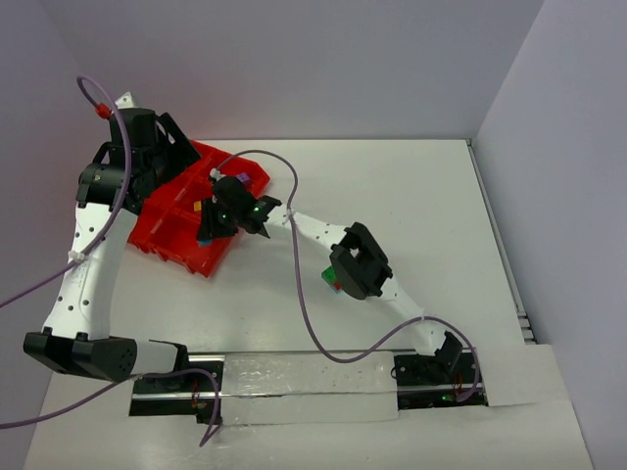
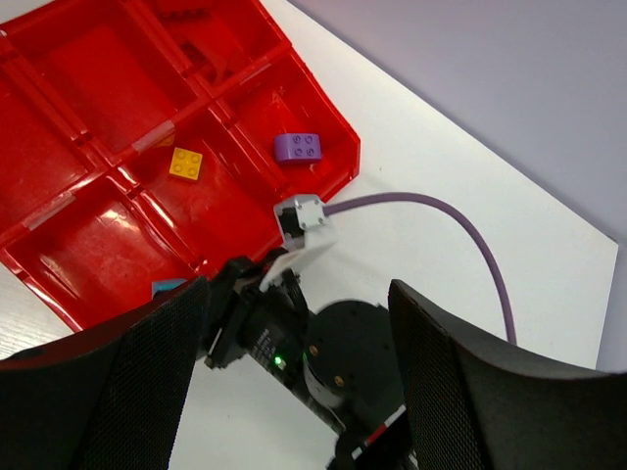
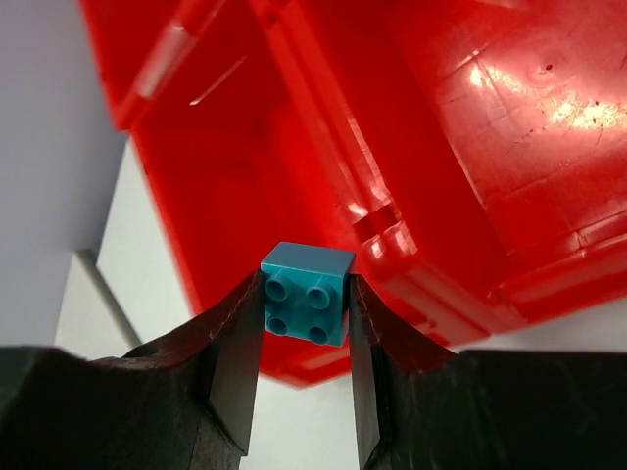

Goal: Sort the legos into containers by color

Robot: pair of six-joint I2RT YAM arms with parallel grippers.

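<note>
Black textured fingers [image 2: 147, 382] of the left gripper [image 2: 299, 294] stand apart, grasping nothing, above the bright red plastic compartment tray [image 2: 88, 245]. One compartment holds a small yellow brick [image 2: 186, 163]; its neighbour to the right holds a small purple brick [image 2: 297, 147]. Beside these, the right gripper [image 3: 306, 328], clenched on a small cyan four-stud brick [image 3: 307, 304], hangs at the tray's outer wall. Farther right, a green brick [image 1: 327, 276] and a red brick [image 1: 334, 288] lie on the white table [image 1: 441, 215], partly hidden by the right arm.

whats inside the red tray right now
A yellow lego and a purple lego sit in neighbouring compartments of the red tray. One finger of the left gripper covers its near corner.
</note>
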